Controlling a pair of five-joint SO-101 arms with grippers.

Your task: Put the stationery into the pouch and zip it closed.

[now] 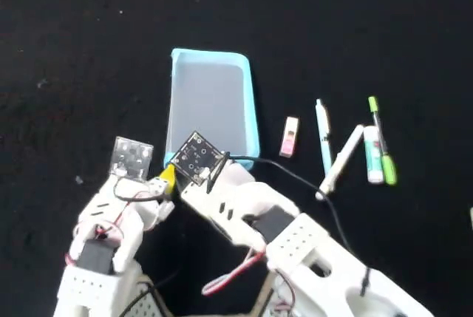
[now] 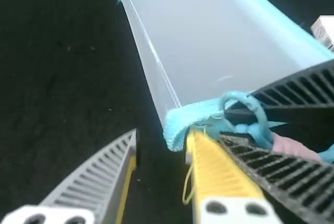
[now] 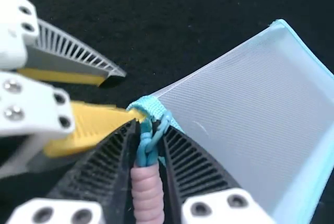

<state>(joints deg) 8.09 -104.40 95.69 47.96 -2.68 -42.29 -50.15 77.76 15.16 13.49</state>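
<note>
On a black desk (image 1: 74,51), right end effector (image 3: 148,130) clenched on the zip pull (image 3: 148,144) of the pouch (image 3: 245,109), left end effector (image 2: 162,135) released beside it; pulling could drag the unheld pouch along.

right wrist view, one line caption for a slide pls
Right gripper shut on the zipper pull at the corner of the blue mesh pouch, left gripper open beside it.

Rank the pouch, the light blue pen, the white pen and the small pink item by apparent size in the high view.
1. pouch, by far the largest.
2. light blue pen and white pen: about alike in length, so I will not separate them.
3. small pink item, the smallest.
</note>
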